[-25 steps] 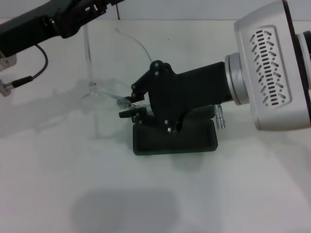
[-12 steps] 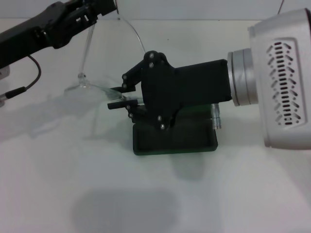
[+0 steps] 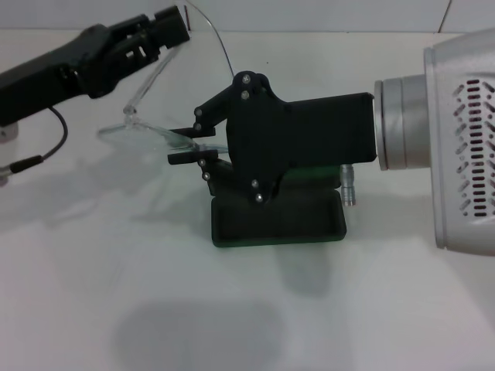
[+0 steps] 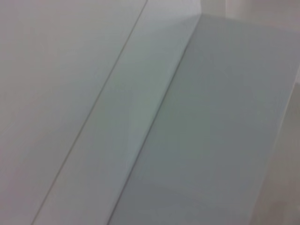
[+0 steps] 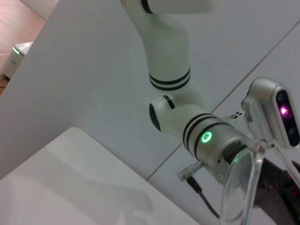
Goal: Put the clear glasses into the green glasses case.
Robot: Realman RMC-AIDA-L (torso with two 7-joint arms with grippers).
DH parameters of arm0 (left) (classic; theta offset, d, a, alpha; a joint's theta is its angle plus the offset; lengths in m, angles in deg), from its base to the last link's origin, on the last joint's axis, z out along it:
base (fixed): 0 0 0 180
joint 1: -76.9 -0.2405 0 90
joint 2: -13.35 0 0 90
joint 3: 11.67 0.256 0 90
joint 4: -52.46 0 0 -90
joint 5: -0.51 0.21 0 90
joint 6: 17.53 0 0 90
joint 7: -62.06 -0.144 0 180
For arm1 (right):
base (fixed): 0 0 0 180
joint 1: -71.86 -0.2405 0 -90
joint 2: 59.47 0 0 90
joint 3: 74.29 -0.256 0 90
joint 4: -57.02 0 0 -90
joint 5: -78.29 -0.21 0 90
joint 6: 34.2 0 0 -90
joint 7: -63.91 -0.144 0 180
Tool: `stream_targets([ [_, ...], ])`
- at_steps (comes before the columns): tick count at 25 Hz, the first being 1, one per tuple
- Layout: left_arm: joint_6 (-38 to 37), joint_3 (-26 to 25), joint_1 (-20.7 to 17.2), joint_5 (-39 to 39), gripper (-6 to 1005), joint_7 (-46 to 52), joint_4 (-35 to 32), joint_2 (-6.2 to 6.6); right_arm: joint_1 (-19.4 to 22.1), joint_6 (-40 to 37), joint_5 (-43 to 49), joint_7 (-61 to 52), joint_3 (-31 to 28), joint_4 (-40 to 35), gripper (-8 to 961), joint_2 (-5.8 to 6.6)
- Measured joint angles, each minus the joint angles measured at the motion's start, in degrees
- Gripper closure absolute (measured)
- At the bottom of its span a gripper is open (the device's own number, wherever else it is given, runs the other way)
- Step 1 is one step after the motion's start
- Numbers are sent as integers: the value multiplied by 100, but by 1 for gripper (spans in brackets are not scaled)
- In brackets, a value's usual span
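The robot's right arm, a bulky silver-and-black limb, reaches in from the right of the white table [image 3: 93, 309], its right gripper [image 3: 184, 144] hovering above the left end of the green glasses case [image 3: 278, 220], a dark green rectangular hard case with rounded corners that lies open on the table near the middle of the scene. The gripper's thin black fingers [image 3: 182, 158] are pinched onto the middle of the clear glasses [image 3: 147, 133], a pair of spectacles with a fully transparent plastic frame and thin clear arms, held in the air left of the case and just beyond its far edge.

From the far left comes the black left arm, whose left gripper [image 3: 172, 23] has hold of one upturned temple of the glasses; whether its fingers are clamped shut cannot be told. The other temple curves up and away toward the far side.

A small silver cylindrical connector [image 3: 348, 185] on the right arm shows beside the case's far right corner.

The right wrist view shows a clear lens [image 5: 241, 187] close up before the left arm's white joints.
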Motion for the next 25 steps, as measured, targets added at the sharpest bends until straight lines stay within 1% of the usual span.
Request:
stream_targets([
  [4,-2,0,-1,109,742,0,-1,-21,44,2,-66,85,7,-27,832,0],
  [15,-2,0,21,454,741,-20,-1,-27,77,1,-183,196,23,-40,832,0],
  [25,-10,0,37,563,741,-71,-1,-29,128,0,-294,343,47,-40,832,0],
])
